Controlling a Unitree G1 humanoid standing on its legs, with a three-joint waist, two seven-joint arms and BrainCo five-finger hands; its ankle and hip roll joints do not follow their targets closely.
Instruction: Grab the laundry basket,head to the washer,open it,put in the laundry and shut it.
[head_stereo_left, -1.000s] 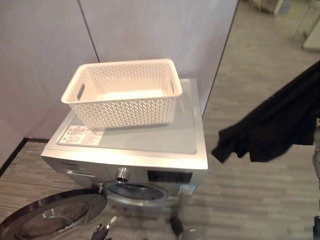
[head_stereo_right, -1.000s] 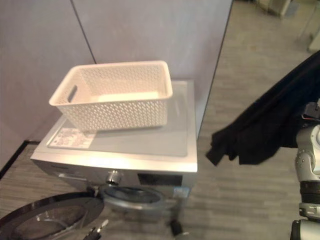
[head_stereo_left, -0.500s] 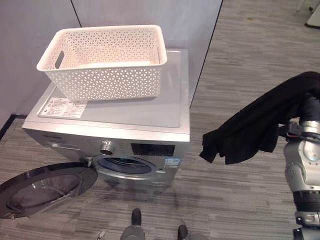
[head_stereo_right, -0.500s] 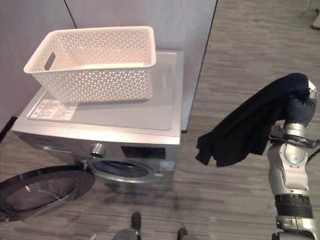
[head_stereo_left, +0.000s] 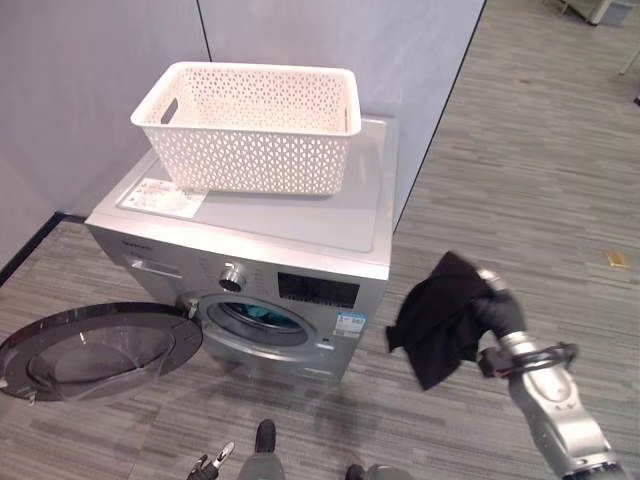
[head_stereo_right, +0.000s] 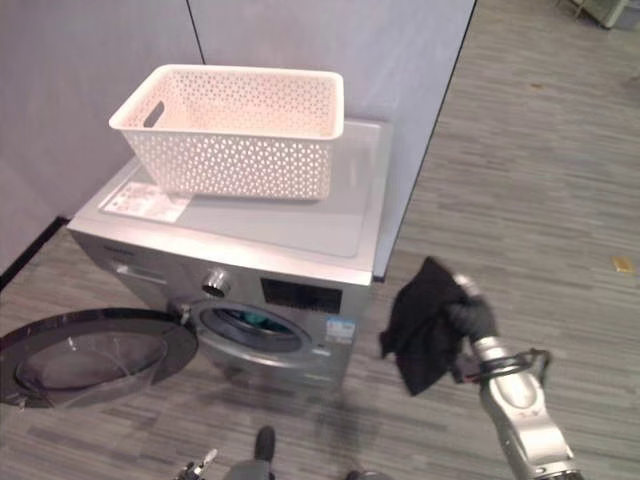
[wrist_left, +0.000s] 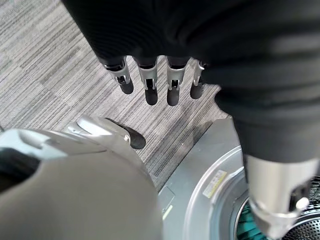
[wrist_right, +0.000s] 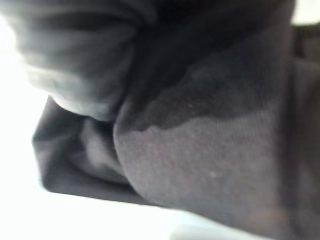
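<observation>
perforated plastic basket (head_stereo_left: 250, 125), matt cloth (head_stereo_left: 437, 320)

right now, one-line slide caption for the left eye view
Robot hand on the right carries a black garment beside the open-doored washer, with the white basket on top.

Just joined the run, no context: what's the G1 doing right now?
It's loading laundry. The right hand is shut on a black garment, holding it out to the right of the washer. The washer door is swung open to the left, and something teal already lies in the drum. The white basket sits on top of the washer. The left hand hangs low near the door, fingers relaxed, holding nothing.
</observation>
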